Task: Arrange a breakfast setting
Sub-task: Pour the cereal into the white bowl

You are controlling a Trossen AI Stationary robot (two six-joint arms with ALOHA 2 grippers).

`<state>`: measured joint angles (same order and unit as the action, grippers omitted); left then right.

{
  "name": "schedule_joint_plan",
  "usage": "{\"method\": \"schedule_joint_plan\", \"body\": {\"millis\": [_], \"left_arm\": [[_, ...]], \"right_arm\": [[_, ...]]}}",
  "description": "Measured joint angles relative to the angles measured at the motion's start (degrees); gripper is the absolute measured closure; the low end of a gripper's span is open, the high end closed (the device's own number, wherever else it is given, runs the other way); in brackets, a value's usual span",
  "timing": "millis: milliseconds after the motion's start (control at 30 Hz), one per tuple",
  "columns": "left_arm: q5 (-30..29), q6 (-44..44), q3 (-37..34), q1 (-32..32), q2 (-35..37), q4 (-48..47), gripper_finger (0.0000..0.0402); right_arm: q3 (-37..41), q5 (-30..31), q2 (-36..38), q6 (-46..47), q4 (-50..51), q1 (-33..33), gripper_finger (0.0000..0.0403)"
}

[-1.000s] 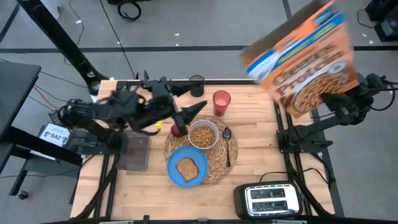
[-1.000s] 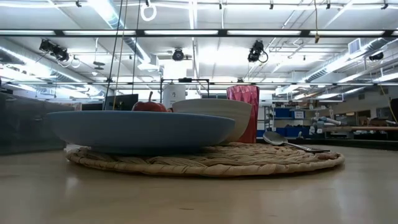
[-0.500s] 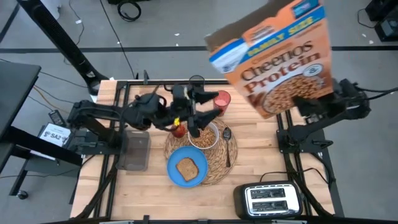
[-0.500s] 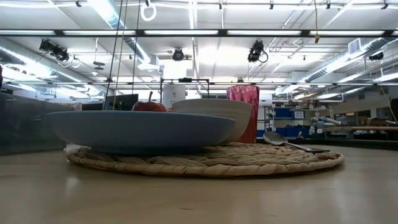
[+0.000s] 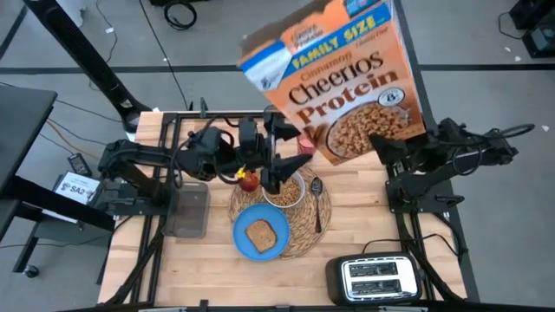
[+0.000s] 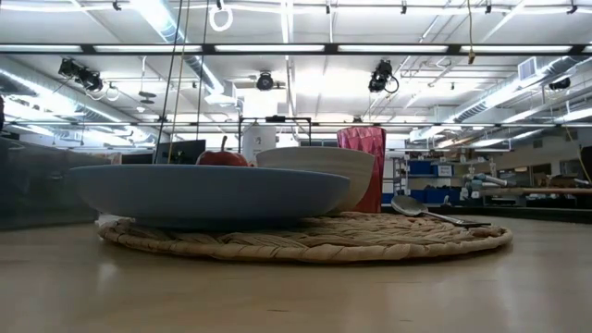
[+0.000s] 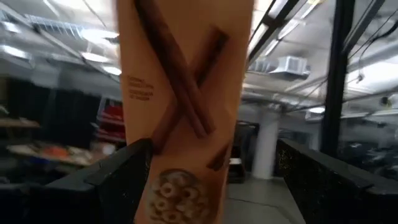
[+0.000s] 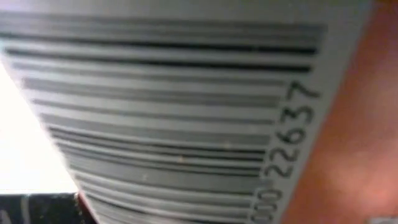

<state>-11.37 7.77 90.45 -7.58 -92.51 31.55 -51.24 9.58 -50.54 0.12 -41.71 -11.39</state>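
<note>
Overhead, I see the right gripper [image 5: 381,143] clamped on the bottom of a cereal box [image 5: 334,78], which it holds high over the table's far edge, tilted so the open top points away from the right arm. The left gripper [image 5: 282,160] hangs over the far half of the mat [image 5: 321,217] with its fingers apart, holding nothing, above the bowl [image 5: 284,188] of cereal. An apple [image 5: 249,180] sits just beside the bowl, toward the left edge. A plate [image 5: 260,230] with toast [image 5: 261,233] lies on the mat's near side, and a spoon [image 5: 317,198] lies on the mat on the bowl's right. A toaster [image 5: 378,277] stands at the near right corner.

From table height I see the plate [image 6: 208,192] nearest on the mat [image 6: 370,239], the bowl [image 6: 324,171] behind it, the apple [image 6: 222,158] peeking over the plate, a red cup [image 6: 363,162] behind the bowl and the spoon [image 6: 430,211] on the mat's right part.

Through the left wrist camera I see the box [image 7: 183,106] upright ahead, between the two spread fingers [image 7: 109,180].

On the right wrist camera, the box's barcode [image 8: 168,118] fills the view.
</note>
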Motion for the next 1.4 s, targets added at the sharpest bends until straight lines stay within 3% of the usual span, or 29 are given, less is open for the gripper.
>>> {"method": "schedule_joint_plan", "body": {"millis": [200,533,733,867,967,1167,1400], "left_arm": [[-0.78,-3.71,-0.09,1.72,-0.24,3.05,0.0051],[-0.10,5.13,-0.09,5.69,0.02,3.89,0.0051],[8.29,7.57,0.01,8.27,-0.01,9.29,0.0051],[8.84,5.54,0.07,8.55,0.13,10.49,0.0055],[8.98,5.05,0.02,8.57,0.04,9.66,0.0080],[8.66,4.95,0.02,9.60,2.16,2.81,0.0182],[8.51,3.43,-0.07,12.49,7.27,-8.20,0.0186]], "right_arm": [[-0.07,0.03,-3.00,1.39,-3.81,0.28,0.0161],[0.09,0.19,-3.77,-0.71,-4.74,-0.73,0.0161],[0.14,1.26,-4.41,-0.55,0.64,0.58,0.0161],[0.17,0.17,-7.12,-0.03,-0.96,2.30,0.0161],[0.15,0.52,-8.49,-0.47,-3.43,2.52,0.0156],[0.13,2.98,-7.23,-0.82,1.49,2.54,0.0112],[0.15,5.86,-1.51,-3.19,14.93,2.43,0.0030]]}}
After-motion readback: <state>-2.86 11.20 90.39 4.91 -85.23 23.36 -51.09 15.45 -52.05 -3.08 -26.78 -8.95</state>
